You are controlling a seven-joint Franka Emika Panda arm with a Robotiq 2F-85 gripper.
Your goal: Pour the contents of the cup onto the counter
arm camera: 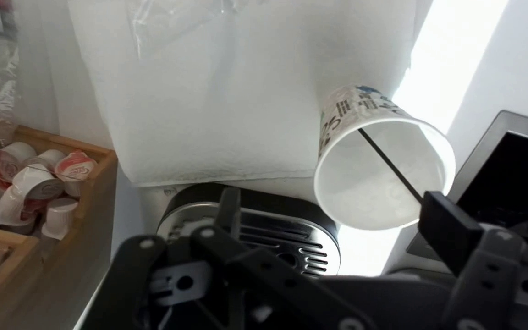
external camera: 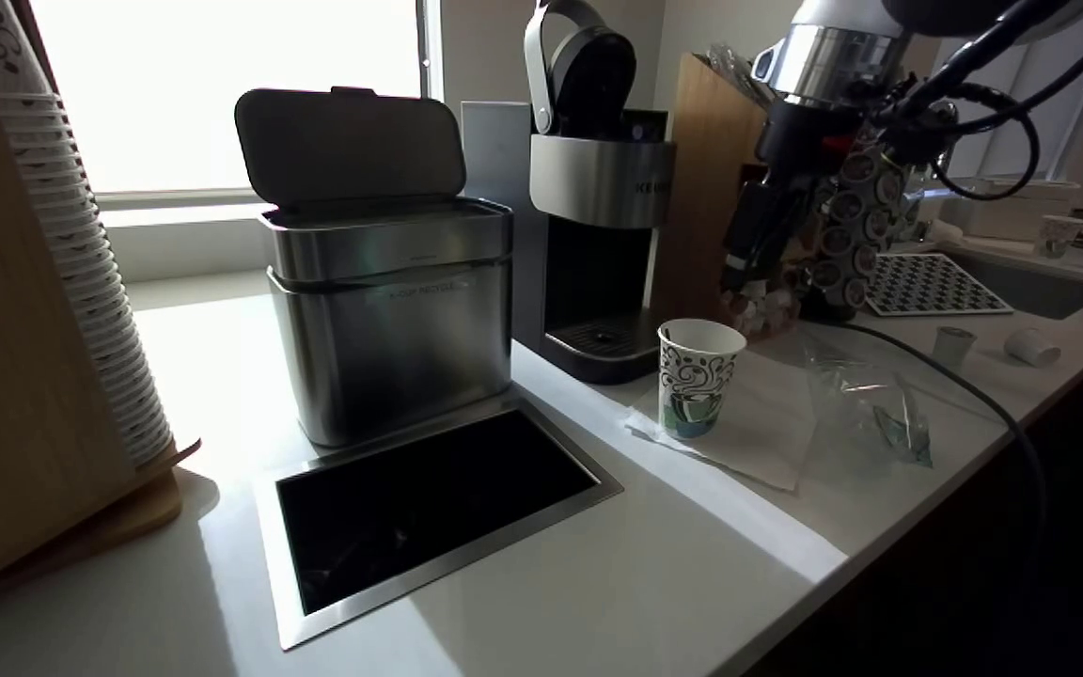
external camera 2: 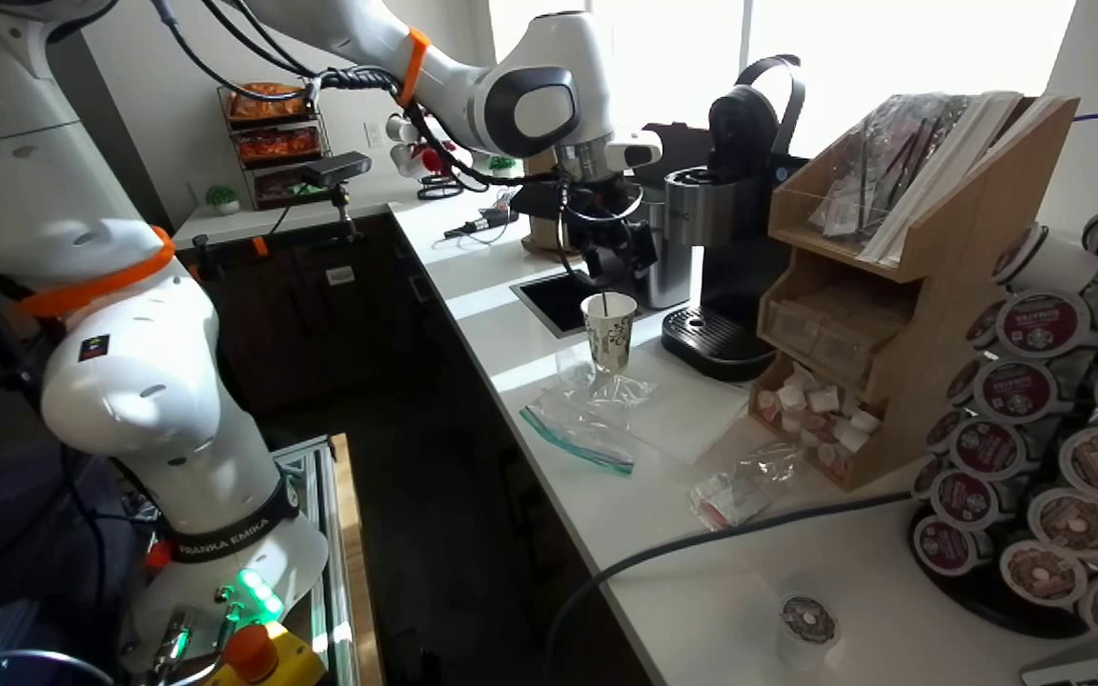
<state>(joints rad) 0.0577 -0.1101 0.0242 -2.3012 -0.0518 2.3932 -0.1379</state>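
The cup, white paper with a dark and green print, stands upright on a napkin in both exterior views (external camera: 699, 381) (external camera 2: 610, 333). The wrist view looks into its white, open mouth (arm camera: 378, 174). A thin dark stick (arm camera: 390, 165) leans inside it; I cannot tell what else it holds. The counter (external camera: 551, 574) is white and smooth, with a metal-framed dark cut-out (external camera: 438, 498) beside the cup. My gripper (arm camera: 330, 204) is open, its fingers wide apart with nothing between them. It hovers above and beside the cup in both exterior views (external camera: 739, 273) (external camera 2: 623, 272), not holding it.
A coffee maker (external camera: 603, 188) stands close behind the cup. A steel bin (external camera: 391, 329) with raised lid stands behind the cut-out. Plastic bags (external camera 2: 587, 429), a wooden organizer (external camera 2: 949, 257), a pod carousel (external camera 2: 1035, 429) and a dark cable (external camera 2: 721, 534) are also on the counter.
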